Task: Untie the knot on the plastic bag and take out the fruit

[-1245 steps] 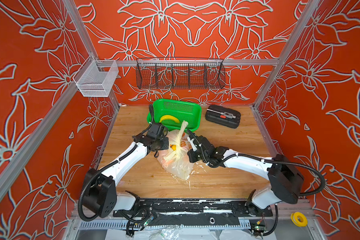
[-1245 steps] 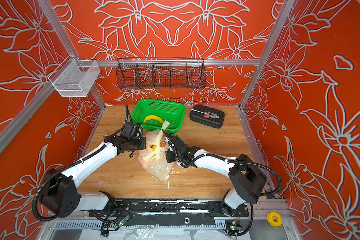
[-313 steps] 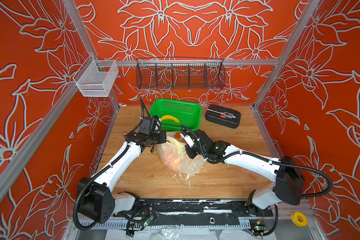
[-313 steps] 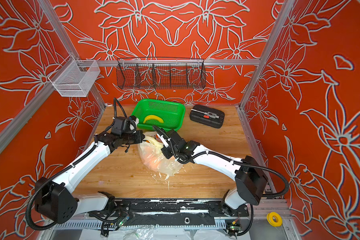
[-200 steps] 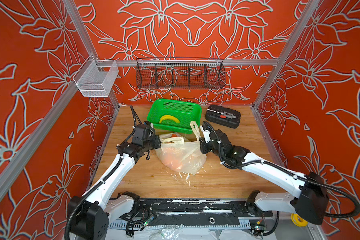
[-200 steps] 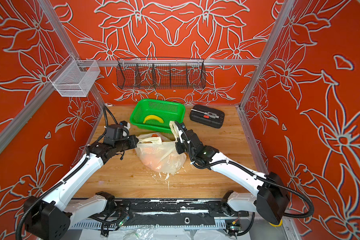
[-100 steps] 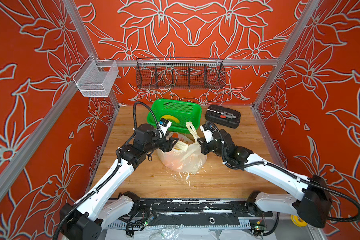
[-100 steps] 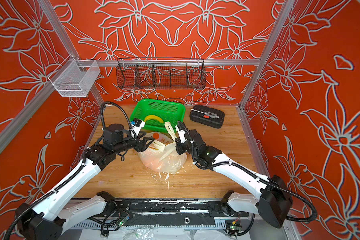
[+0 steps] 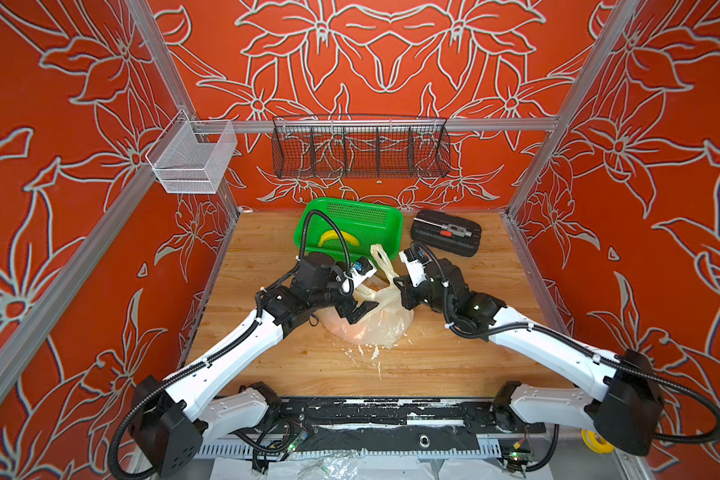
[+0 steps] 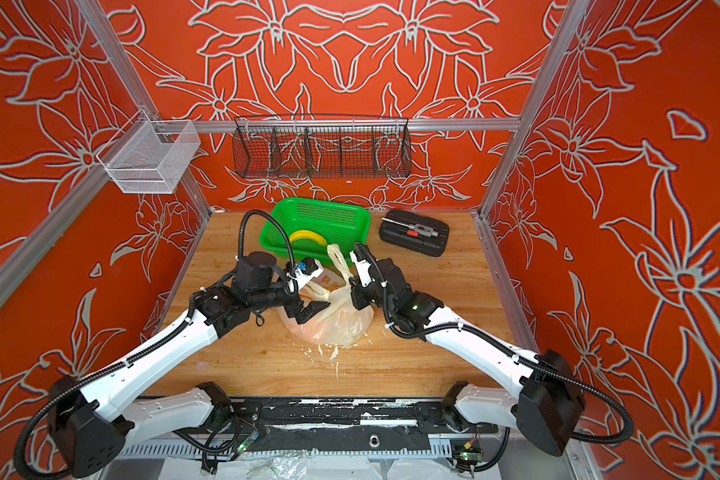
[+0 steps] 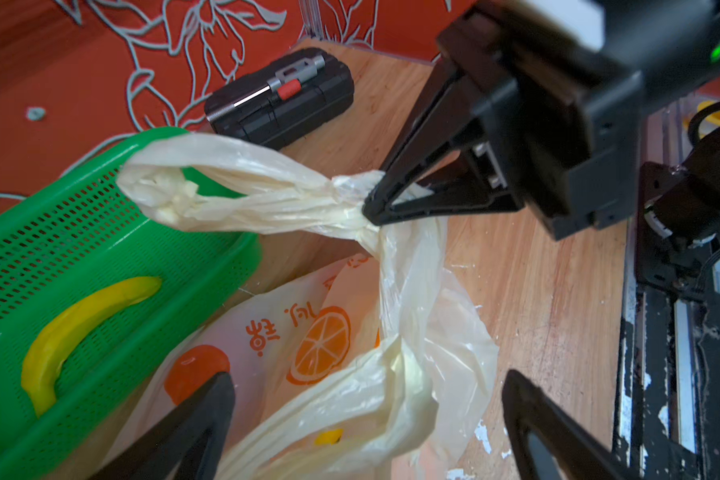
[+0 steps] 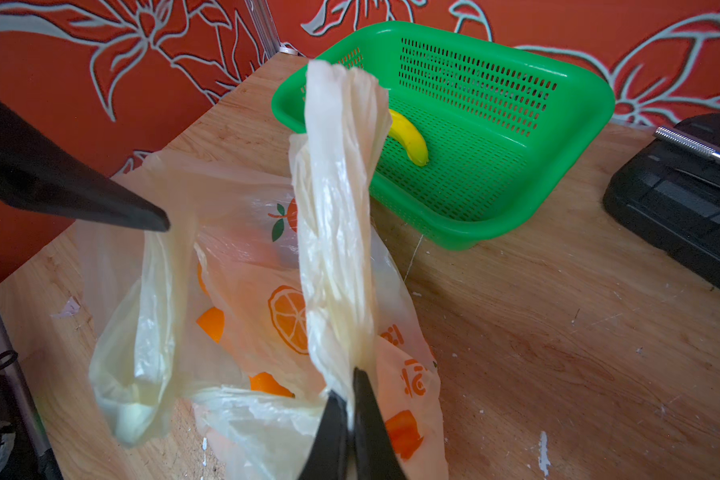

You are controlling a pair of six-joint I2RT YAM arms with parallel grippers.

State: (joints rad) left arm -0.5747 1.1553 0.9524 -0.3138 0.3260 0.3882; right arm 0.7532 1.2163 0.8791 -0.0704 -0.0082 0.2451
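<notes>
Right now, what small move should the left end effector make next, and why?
Probably close on the free handle strip: it lies between the fingers of the open left end effector, while the right end effector is shut on the other handle strip; pulling apart could open the plastic bag.

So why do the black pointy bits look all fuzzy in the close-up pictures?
Left wrist view: the jaws of the left gripper sit too near the lens, so they blur; the plastic bag print is sharp. Right wrist view: same for the right gripper.
</notes>
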